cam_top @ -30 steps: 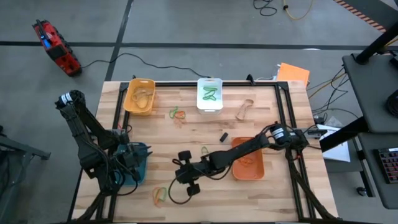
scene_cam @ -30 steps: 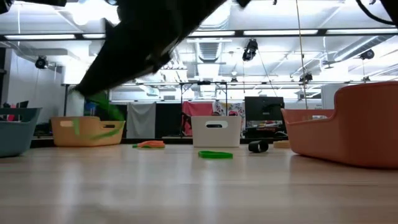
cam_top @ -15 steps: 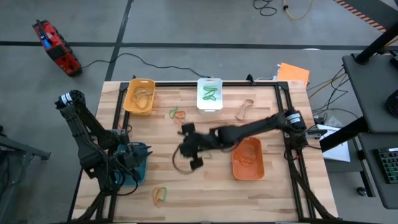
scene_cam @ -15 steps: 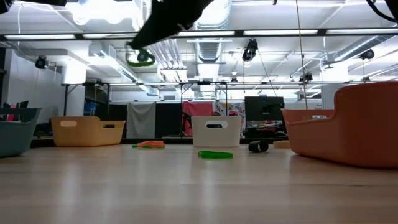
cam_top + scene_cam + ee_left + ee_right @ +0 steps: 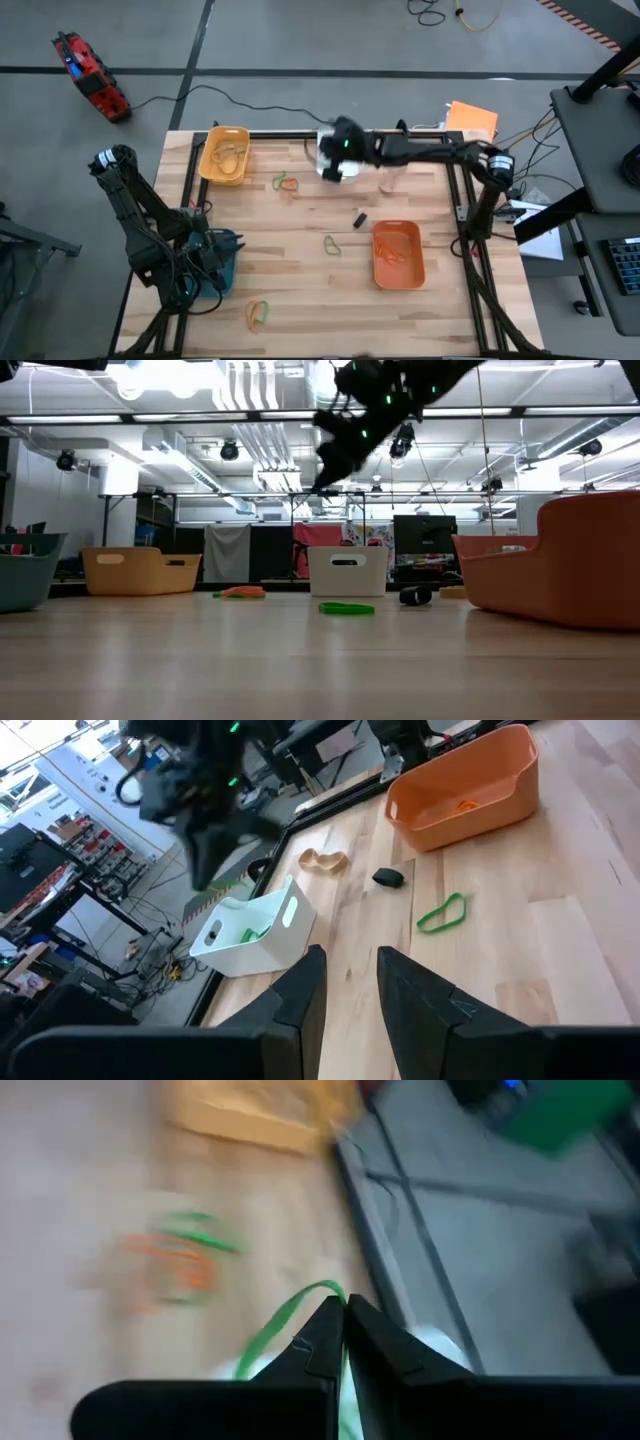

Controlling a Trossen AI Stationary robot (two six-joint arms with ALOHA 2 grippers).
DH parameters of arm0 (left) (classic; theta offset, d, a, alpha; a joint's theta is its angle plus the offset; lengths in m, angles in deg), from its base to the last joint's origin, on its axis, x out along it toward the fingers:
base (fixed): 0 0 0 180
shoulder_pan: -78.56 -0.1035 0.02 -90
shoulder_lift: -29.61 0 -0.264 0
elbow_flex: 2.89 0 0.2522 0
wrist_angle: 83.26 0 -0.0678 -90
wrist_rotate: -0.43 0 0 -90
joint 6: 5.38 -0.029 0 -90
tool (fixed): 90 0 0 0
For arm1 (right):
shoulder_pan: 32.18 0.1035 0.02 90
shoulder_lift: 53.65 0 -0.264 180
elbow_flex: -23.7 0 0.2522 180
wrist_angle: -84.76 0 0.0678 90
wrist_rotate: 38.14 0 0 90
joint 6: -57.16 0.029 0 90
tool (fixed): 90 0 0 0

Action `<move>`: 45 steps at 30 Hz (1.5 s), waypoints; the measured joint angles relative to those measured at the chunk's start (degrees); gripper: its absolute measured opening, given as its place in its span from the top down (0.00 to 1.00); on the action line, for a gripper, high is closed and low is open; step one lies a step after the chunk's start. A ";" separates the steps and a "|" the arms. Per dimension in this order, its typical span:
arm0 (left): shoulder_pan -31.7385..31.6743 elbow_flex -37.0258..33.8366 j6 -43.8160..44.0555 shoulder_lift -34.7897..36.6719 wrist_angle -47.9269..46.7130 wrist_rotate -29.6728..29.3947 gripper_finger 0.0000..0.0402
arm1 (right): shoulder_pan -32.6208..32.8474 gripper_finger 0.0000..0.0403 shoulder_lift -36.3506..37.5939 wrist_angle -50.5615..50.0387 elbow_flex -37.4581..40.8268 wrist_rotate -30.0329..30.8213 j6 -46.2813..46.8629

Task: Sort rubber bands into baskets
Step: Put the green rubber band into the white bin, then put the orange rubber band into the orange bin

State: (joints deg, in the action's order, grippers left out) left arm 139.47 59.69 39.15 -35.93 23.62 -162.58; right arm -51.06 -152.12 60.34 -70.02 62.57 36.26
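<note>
My right gripper (image 5: pixel 336 150) hangs above the white basket (image 5: pixel 338 170) at the table's far edge, shut on a green rubber band (image 5: pixel 285 1315). In the low view the right gripper (image 5: pixel 340 455) is a dark blur high above the white basket (image 5: pixel 345 570). My left gripper (image 5: pixel 350 982) waits by the teal basket (image 5: pixel 228 262) at the near left, fingers slightly apart with nothing between them. The yellow basket (image 5: pixel 224 154) is at the far left and the orange basket (image 5: pixel 398 254) at the right. Loose bands lie flat on the wood: green and orange (image 5: pixel 285 183), green (image 5: pixel 332 244), tan (image 5: pixel 393 176). My right gripper pinches the green band between its two fingertips, at one spot on the loop (image 5: pixel 330 1292). The rest of the loop curves out beside the fingers. The band is lifted clear of the table, over the white basket.
More bands lie near the front edge (image 5: pixel 258 314). A black frame (image 5: pixel 455 180) runs along the table's far and side edges. Bare wood lies between the baskets in the table's middle.
My right gripper has swung from the table's near middle toward the far edge and risen, carrying the green band, and now hangs over the white basket. It has stayed shut.
</note>
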 joint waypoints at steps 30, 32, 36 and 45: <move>-0.15 -2.04 -0.08 0.00 2.98 -7.67 0.81 | -13.02 0.86 -2.51 -6.69 0.61 -0.67 12.97; -0.15 -2.04 -0.08 0.02 3.52 -7.68 0.81 | -13.02 0.83 -2.51 -6.71 0.61 -0.67 12.86; -0.20 -2.04 -0.07 0.02 4.40 -7.68 0.81 | -13.02 0.77 -2.49 -6.80 0.61 -0.67 12.84; -0.26 -2.04 -0.06 0.02 4.96 -7.68 0.81 | -13.02 0.69 0.68 -15.54 0.58 -0.67 20.60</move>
State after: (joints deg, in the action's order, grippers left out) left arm 139.20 57.65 39.09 -35.91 28.57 -170.25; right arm -64.08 -151.45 44.80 -69.44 61.90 56.87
